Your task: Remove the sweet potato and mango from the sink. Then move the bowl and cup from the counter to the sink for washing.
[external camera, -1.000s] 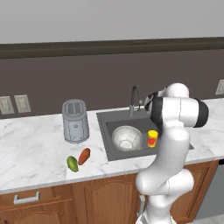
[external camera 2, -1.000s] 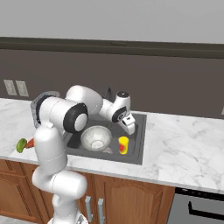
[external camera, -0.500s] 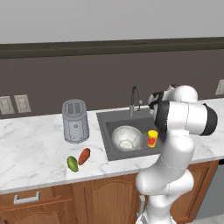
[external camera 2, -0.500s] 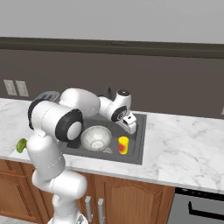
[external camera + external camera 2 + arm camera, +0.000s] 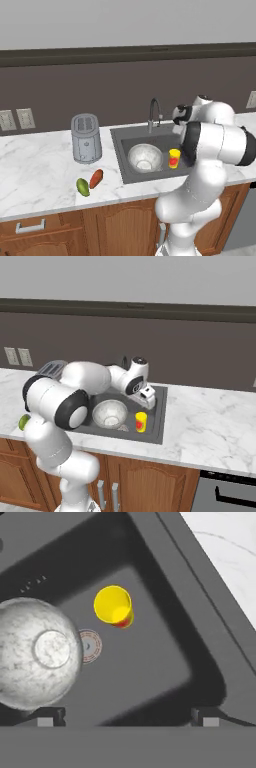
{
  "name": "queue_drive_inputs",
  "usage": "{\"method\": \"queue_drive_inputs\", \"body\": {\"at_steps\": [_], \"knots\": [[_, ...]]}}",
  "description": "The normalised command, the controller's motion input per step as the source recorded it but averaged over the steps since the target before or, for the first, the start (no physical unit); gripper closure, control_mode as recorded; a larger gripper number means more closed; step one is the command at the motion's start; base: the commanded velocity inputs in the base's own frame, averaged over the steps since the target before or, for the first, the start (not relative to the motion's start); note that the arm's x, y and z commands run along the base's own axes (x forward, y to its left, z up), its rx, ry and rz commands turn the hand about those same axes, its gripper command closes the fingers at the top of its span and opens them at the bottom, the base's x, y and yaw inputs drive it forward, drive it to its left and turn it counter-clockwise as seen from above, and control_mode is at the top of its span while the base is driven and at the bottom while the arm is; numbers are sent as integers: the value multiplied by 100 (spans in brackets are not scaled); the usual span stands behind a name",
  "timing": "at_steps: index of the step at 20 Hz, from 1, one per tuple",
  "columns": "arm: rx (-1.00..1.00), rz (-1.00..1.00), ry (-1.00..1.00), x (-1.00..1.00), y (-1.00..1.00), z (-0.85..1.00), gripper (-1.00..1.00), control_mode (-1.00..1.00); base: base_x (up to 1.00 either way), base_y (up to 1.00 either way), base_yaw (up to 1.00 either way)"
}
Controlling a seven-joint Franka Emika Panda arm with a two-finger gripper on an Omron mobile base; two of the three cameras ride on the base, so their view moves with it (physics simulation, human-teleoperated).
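While spread wide and empty, tool above sink, cup and bowl below

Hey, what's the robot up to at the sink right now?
The bowl and the yellow cup stand side by side in the sink, apart from each other. The sweet potato and mango lie on the counter left of it, in front of the toaster. The gripper hangs open and empty above the basin.
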Motion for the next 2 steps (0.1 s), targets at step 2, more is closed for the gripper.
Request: {"method": "queue_drive_inputs", "body": {"at_steps": [2], "knots": [[-2, 14, 11, -27, 11, 19, -100, -100, 0, 0, 0]]}}
